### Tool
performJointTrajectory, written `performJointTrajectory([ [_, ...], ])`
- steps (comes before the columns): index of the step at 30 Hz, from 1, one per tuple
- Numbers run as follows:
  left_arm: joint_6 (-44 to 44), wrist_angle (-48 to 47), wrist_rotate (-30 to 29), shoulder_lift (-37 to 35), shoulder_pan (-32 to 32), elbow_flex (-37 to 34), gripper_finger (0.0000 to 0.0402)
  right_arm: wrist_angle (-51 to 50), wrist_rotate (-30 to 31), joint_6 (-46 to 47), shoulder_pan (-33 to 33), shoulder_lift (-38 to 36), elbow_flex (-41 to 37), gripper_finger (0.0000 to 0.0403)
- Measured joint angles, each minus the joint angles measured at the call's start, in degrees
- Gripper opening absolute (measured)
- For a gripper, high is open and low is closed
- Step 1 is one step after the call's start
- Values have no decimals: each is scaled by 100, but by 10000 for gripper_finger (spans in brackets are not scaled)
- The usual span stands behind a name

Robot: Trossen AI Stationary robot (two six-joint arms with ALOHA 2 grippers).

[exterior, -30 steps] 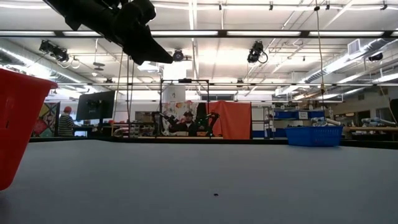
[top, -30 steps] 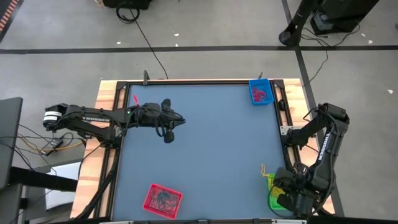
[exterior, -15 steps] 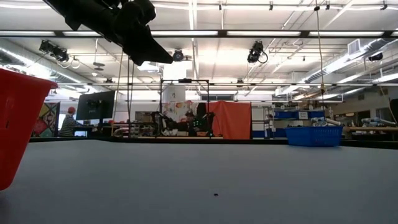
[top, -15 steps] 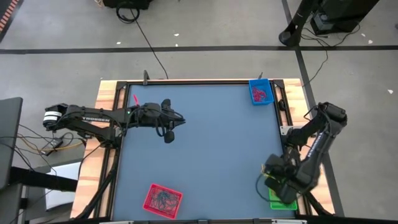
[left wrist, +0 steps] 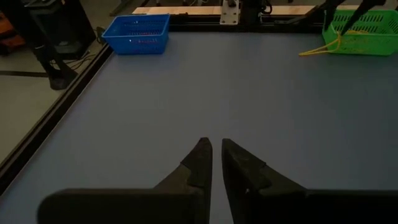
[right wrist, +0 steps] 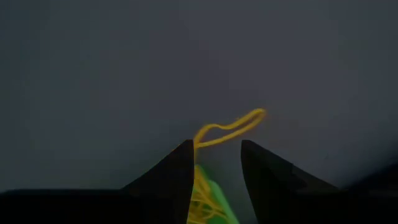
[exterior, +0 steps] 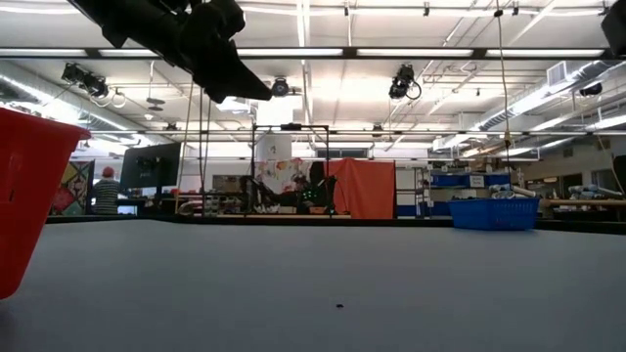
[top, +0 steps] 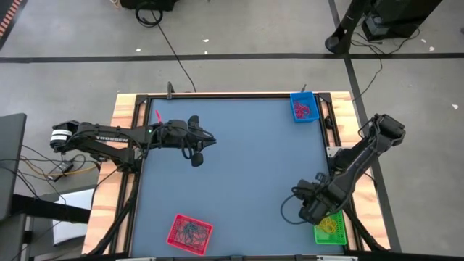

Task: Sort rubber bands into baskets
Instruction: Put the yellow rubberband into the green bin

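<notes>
Yellow rubber bands point(right wrist: 231, 127) trail from the green basket point(top: 330, 227) at the surface's near right corner, onto the table below our part-opened right tool point(top: 310, 208). We should grip them and put them back into that basket. Left tool point(left wrist: 212, 163), nearly clenched, waits mid-surface.

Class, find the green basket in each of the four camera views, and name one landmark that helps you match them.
High view: green basket at the table's bottom right corner, partly under the right arm.
Low view: not in it.
Left wrist view: far top right, yellow rubber bands trailing over its side.
Right wrist view: a green sliver between the jaws.
Shared landmark: blue basket, also in the low and left wrist views.
</notes>
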Motion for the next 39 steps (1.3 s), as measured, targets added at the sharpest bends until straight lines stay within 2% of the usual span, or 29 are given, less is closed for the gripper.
performJointTrajectory([
  [5, 13, -95, 0, 0, 0, 0, 39, 734, -329, -313, -113, 2, -301, 144],
  [11, 13, -142, -2, 0, 11, 0, 39, 769, -652, -353, -203, 4, -533, 126],
  [14, 13, -119, -4, 0, 11, 0, 39, 776, -741, -316, -236, 4, -665, 90],
  [18, 13, -118, -4, 0, 11, 0, 39, 840, -748, -514, -238, 4, -698, 17],
  [24, 49, -93, -11, 0, 11, 0, 39, 812, -591, -794, -235, -55, -489, 6],
  [30, 105, -91, -13, 0, 11, 0, 39, 564, -425, -579, -169, -412, -173, 4],
  [36, 107, -257, -13, 0, 11, 0, 39, -203, -1727, 409, 332, -687, -106, 2],
  [39, 135, -283, -13, 0, 11, 0, 39, -276, -2241, 863, 718, -781, -106, 2],
])
